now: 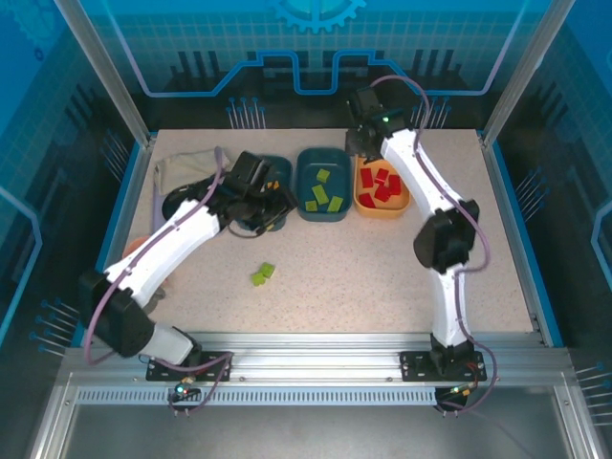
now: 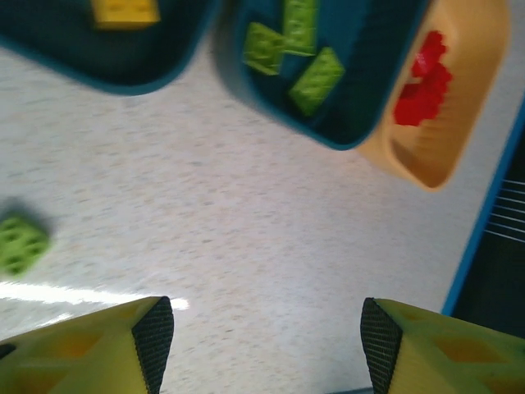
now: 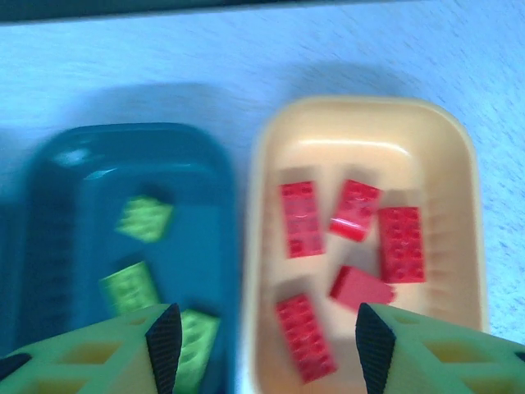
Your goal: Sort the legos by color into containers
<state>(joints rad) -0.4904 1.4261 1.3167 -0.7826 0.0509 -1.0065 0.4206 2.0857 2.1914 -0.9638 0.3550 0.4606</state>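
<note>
Left gripper (image 2: 267, 324) hangs spread and empty over bare counter (image 2: 246, 213), right gripper (image 3: 268, 332) released above the red-filled orange tub (image 3: 369, 115), stray green legos (image 1: 262, 274) sit mid-frame (an off-line approach could knock them aside).

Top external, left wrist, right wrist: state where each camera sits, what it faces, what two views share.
Top external: above, behind the bases, looking down on the table; left arm and right arm show.
Left wrist: looks down past the open left gripper at a light green plastic brick.
Right wrist: looks down past the open right gripper.
Wrist views share the light orange plastic tub of red bricks.
</note>
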